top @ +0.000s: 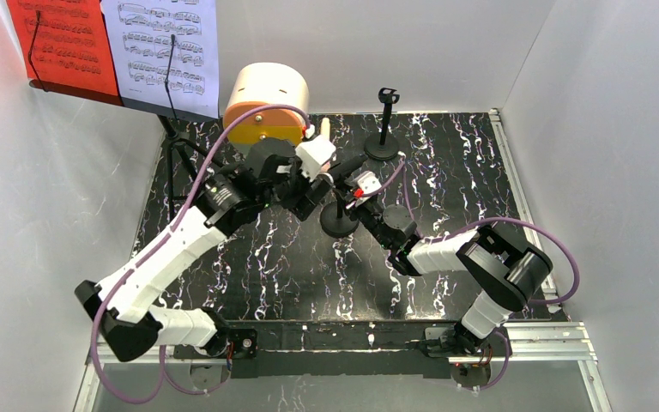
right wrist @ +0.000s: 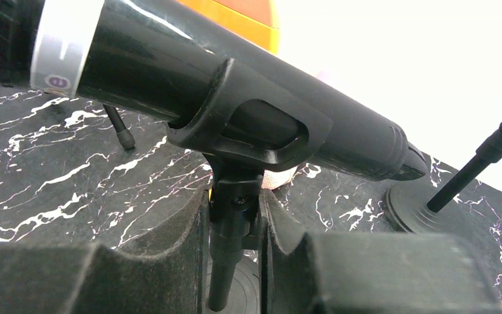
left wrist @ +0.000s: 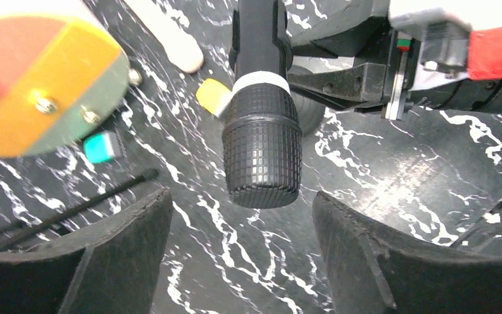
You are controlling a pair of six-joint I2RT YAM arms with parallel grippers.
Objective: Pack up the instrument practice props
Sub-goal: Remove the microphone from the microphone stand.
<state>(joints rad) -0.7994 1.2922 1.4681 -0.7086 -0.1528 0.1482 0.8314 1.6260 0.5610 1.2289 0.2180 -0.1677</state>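
A black microphone [left wrist: 261,147] lies tilted in the clip of a round-based mic holder [right wrist: 232,216]. My right gripper [right wrist: 233,229] is shut on that holder's stem, above its base [top: 340,225]. My left gripper [left wrist: 242,222] is open, its fingers [left wrist: 124,261] standing wide on either side just short of the microphone's grille head, not touching it. A cream microphone [left wrist: 170,39] lies on the table beyond. An empty second mic holder [top: 383,129] stands at the back. At the far left, the black music rack [top: 146,103] carries a red page [top: 60,43] and a white page [top: 167,47].
A cream and orange drum-shaped container [top: 266,107] lies on its side right behind my left gripper. Small yellow [left wrist: 212,97] and teal [left wrist: 101,145] pieces lie beside it. The rack's tripod legs [top: 176,163] spread over the table's left side. White walls enclose the table.
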